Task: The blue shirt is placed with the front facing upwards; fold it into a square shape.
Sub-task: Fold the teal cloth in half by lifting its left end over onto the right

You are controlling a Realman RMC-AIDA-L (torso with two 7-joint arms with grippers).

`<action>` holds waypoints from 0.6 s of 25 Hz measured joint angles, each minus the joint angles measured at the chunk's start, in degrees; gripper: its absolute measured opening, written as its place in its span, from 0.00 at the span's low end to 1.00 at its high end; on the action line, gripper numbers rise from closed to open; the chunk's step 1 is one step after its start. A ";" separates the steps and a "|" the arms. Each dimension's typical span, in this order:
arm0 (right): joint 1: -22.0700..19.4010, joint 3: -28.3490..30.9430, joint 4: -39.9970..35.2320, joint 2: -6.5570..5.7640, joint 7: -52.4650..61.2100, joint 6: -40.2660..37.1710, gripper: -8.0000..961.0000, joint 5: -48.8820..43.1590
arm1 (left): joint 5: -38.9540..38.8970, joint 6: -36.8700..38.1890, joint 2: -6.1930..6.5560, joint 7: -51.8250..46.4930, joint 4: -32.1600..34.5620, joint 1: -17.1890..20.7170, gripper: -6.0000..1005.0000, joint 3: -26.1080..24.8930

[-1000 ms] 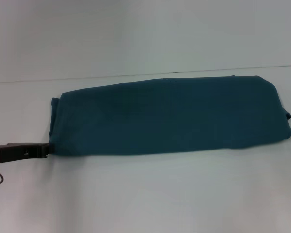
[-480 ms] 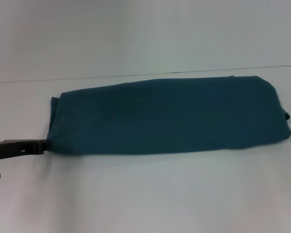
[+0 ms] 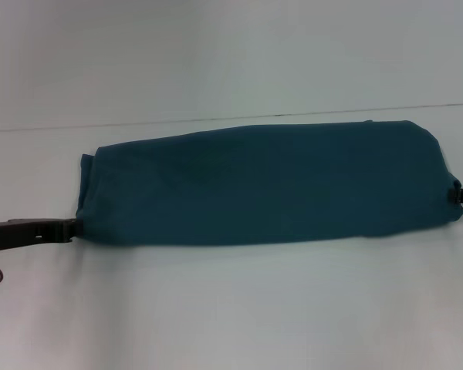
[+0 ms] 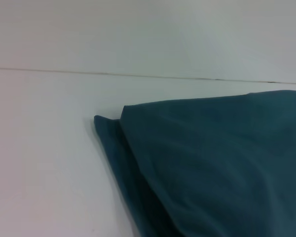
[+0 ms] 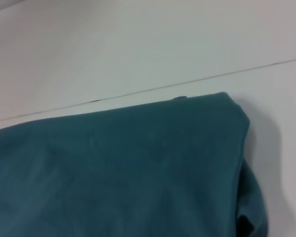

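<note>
The white table [image 3: 231, 308] fills the head view. Across its middle lies the blue shirt [image 3: 266, 185], folded into a long dark teal band running from left to right, smooth on top, with layered edges showing at its left end. The left gripper [image 3: 71, 229] touches the band's lower left corner; the right gripper [image 3: 457, 196] touches its right end. Whether either one's jaws are clenched cannot be told.

A plain white bench [image 3: 231, 308] fills the near part of the scene, smooth and evenly lit. Farther back a thin dark seam [image 3: 216, 116] runs straight across, and behind that seam the bare pale bench top goes on, unmarked, in soft diffuse light.
</note>
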 joint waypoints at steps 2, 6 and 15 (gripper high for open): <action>0.26 -0.02 0.45 -0.14 0.00 0.26 0.30 -0.43 | 0.00 -0.04 0.01 0.00 -0.07 -0.08 0.03 0.06; 0.45 -0.13 0.65 -0.01 0.17 1.45 0.47 -1.09 | 0.00 -0.09 0.02 0.00 -0.11 -0.16 0.03 0.17; 1.99 -1.43 3.32 0.65 0.24 4.15 0.59 -1.15 | 0.00 -0.39 0.02 0.00 -0.27 -0.34 0.03 0.29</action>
